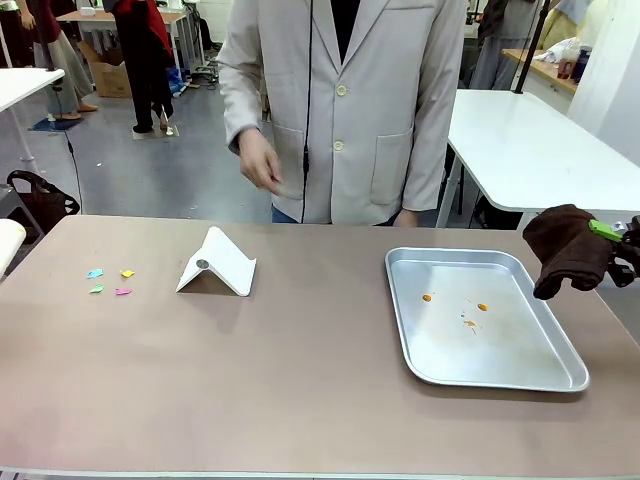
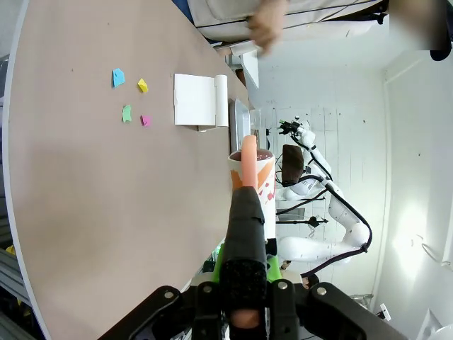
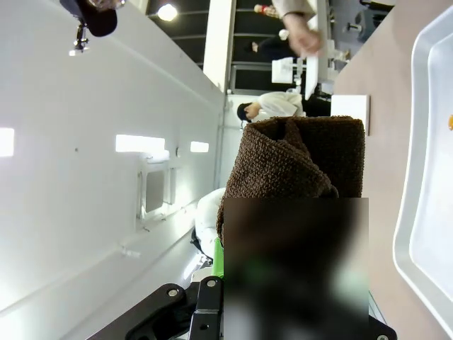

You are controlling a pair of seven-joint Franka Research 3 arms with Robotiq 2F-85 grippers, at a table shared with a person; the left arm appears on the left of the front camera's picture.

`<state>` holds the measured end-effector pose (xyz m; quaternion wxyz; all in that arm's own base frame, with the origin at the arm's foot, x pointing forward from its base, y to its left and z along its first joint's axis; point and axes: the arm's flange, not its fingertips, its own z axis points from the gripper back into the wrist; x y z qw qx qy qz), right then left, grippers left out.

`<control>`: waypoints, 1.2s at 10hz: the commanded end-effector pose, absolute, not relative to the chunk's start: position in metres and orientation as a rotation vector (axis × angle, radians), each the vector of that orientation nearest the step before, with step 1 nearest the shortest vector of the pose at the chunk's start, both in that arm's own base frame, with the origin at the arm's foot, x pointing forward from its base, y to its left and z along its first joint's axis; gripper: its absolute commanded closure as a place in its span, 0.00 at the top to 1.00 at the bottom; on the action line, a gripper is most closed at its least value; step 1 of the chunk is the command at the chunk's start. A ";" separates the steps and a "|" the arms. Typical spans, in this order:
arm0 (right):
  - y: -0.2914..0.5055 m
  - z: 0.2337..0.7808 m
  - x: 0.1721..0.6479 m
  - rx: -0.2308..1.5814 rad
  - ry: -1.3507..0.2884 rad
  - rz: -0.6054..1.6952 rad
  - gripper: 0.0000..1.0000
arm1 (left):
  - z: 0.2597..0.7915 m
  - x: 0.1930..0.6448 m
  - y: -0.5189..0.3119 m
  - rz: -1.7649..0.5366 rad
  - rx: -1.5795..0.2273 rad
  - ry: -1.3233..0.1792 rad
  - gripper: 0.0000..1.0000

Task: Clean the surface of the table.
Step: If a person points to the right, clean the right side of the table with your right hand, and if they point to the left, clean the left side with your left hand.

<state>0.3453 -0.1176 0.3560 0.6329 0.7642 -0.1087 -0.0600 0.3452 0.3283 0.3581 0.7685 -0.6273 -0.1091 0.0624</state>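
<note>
While the right jaws, in the air off the worktop's (image 1: 300, 390) right edge beside the silver tray (image 1: 500, 352), pinch a bunched brown cloth (image 1: 566, 248), the left jaws are clamped tight on a dark-handled tool (image 2: 244, 234) with a salmon tip. The taupe worktop spans the foreground and carries four coloured scraps (image 1: 110, 282), a white folded stand (image 1: 218, 262) and the tray, which is dotted with orange specks (image 1: 427, 297). A person (image 1: 345, 110) stands at its far side.
</note>
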 end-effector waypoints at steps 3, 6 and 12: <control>-0.117 0.361 0.344 1.760 -0.247 -0.118 0.00 | 0.362 0.342 0.328 0.121 -1.358 -0.242 0.00; -0.117 0.361 0.344 1.760 -0.247 -0.118 0.00 | 0.362 0.342 0.328 0.121 -1.358 -0.242 0.00; -0.117 0.361 0.344 1.760 -0.247 -0.118 0.00 | 0.362 0.342 0.328 0.121 -1.358 -0.242 0.00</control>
